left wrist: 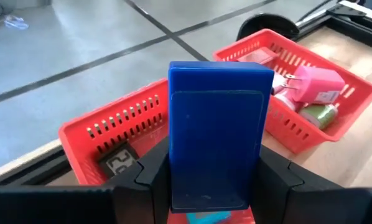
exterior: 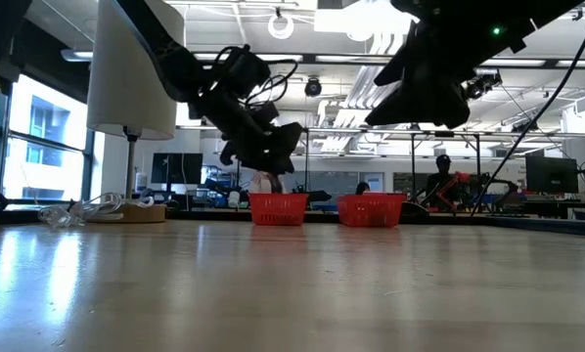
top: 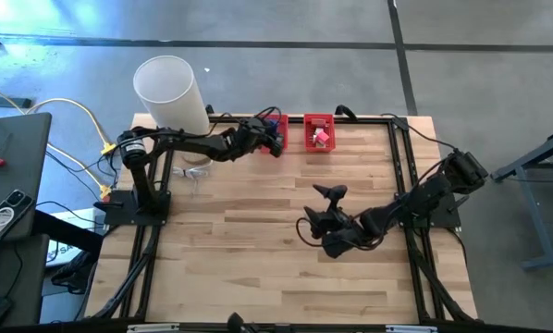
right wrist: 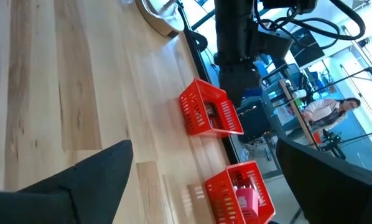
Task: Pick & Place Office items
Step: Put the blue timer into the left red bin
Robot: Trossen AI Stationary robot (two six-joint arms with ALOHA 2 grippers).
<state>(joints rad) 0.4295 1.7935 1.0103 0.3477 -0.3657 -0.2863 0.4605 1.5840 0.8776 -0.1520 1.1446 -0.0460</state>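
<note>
Left gripper (left wrist: 214, 186) clamps a blue block (left wrist: 216, 140) above a red bin (left wrist: 111, 134); right gripper (top: 315, 225) hangs wide open, empty, over the counter (top: 258, 259).

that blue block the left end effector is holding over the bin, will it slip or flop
The blue block looks rigid: flat faces, straight edges, no sag. Its smooth, glossy surface might slip, though the left end effector clamps both sides squarely. Released, it would probably drop into the red bin without rolling.

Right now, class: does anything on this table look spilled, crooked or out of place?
Nothing stands out. Both red baskets sit upright at the table's far edge, with small items inside. The left pincer holds a blue block above the left-hand basket. The right pincer hangs open over bare wood.
</note>
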